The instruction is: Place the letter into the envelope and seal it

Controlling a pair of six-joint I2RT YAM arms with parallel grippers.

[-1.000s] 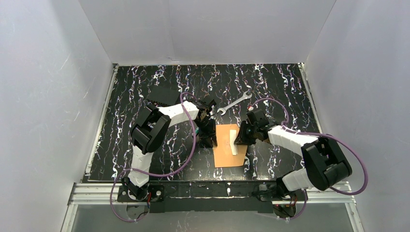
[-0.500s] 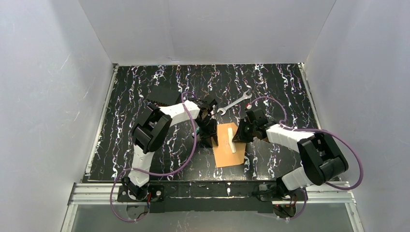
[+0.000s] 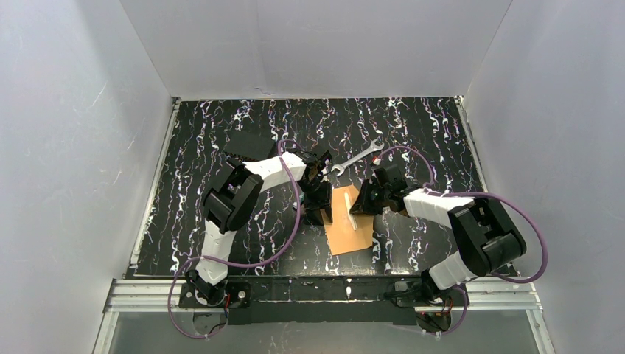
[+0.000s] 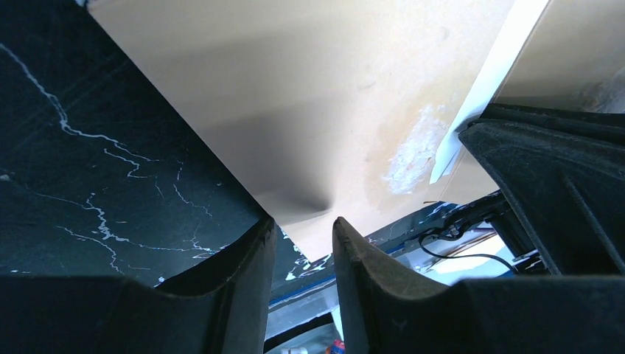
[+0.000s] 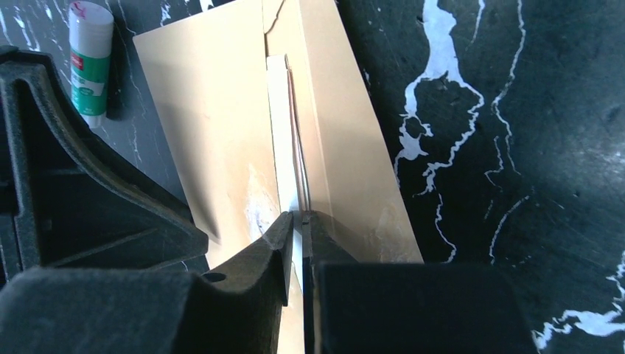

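The orange-brown envelope [image 3: 343, 230] lies flat on the black marbled table between the two arms; it also shows in the left wrist view [image 4: 295, 96] and the right wrist view [image 5: 214, 110]. My right gripper [image 3: 366, 203] is shut on the flap's raised edge [image 5: 295, 158], which stands upright with a white strip [image 5: 278, 110] along it. My left gripper [image 3: 318, 212] is slightly open, holds nothing and presses its fingertips [image 4: 340, 225] down at the envelope's left edge. Whitish smears [image 4: 416, 151] mark the envelope's face. The cream bordered letter is not visible.
A silver wrench [image 3: 357, 156] lies just beyond the grippers. A flat black rectangle [image 3: 249, 144] lies at the far left. A white and green glue stick [image 5: 90, 63] lies next to the envelope's left side. White walls enclose the table.
My right gripper has moved left and slightly away with the flap edge. The white strip now looks narrower and tilted. The left gripper has stayed almost still on the envelope.
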